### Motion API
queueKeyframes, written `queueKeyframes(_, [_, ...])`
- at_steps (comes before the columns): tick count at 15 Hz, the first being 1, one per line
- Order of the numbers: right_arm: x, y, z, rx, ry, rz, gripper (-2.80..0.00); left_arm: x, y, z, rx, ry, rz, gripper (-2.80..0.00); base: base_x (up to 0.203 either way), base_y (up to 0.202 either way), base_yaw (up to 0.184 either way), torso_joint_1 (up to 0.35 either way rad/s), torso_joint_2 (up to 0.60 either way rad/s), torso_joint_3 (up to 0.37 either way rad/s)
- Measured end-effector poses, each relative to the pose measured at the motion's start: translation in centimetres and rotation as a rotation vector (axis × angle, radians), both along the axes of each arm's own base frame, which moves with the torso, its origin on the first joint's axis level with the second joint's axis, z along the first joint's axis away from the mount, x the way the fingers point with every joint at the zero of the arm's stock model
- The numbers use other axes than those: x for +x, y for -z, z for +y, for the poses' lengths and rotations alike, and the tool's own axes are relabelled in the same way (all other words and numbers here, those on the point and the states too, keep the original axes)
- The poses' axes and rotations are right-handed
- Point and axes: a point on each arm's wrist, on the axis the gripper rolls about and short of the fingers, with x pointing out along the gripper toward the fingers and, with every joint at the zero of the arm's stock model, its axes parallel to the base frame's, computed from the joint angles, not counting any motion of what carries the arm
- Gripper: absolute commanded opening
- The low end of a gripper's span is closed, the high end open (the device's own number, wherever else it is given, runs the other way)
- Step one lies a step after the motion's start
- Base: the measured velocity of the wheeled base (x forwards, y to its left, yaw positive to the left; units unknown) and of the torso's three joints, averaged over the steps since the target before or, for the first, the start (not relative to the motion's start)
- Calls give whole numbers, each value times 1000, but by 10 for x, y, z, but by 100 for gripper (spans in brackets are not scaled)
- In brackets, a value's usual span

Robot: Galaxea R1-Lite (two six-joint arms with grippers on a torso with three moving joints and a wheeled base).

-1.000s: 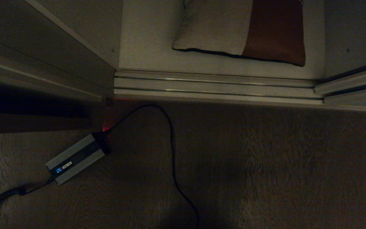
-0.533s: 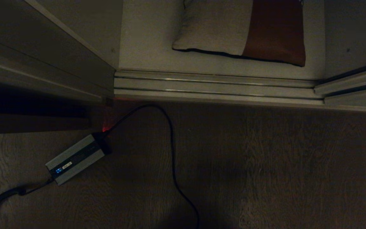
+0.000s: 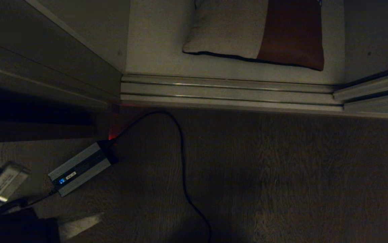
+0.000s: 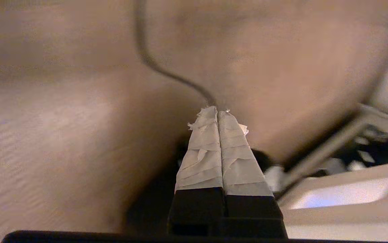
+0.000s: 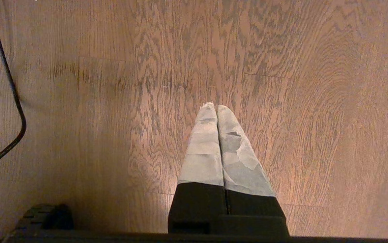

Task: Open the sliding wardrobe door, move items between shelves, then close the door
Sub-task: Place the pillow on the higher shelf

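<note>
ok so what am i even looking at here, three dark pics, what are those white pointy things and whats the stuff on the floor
These come from a two-armed robot on wheels. The wide picture is from its head, looking down at a wooden floor and the bottom of an open wardrobe. A cushion lies on the wardrobe's bottom shelf, behind the metal floor track. On the floor sit a grey power brick and its black cable.

The other two pictures are from cameras on the wrists. The white pointy things are taped fingers: the left gripper and the right gripper. Both are shut and hold nothing.
</note>
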Motion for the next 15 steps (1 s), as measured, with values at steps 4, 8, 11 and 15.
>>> queueKeyframes(4, [0, 0, 0, 0, 0, 0, -280, 25, -6, -32, 0, 59, 54, -280, 0, 0, 0, 0, 0, 0])
queueKeyframes(8, [0, 0, 0, 0, 0, 0, -280, 53, -5, -68, -39, 5, -9, -280, 0, 0, 0, 0, 0, 0])
queueKeyframes(11, [0, 0, 0, 0, 0, 0, -280, 68, -11, -85, -50, -48, -37, -280, 0, 0, 0, 0, 0, 0])
queueKeyframes(15, [0, 0, 0, 0, 0, 0, -280, 96, -23, -102, -81, -153, -99, -280, 0, 0, 0, 0, 0, 0])
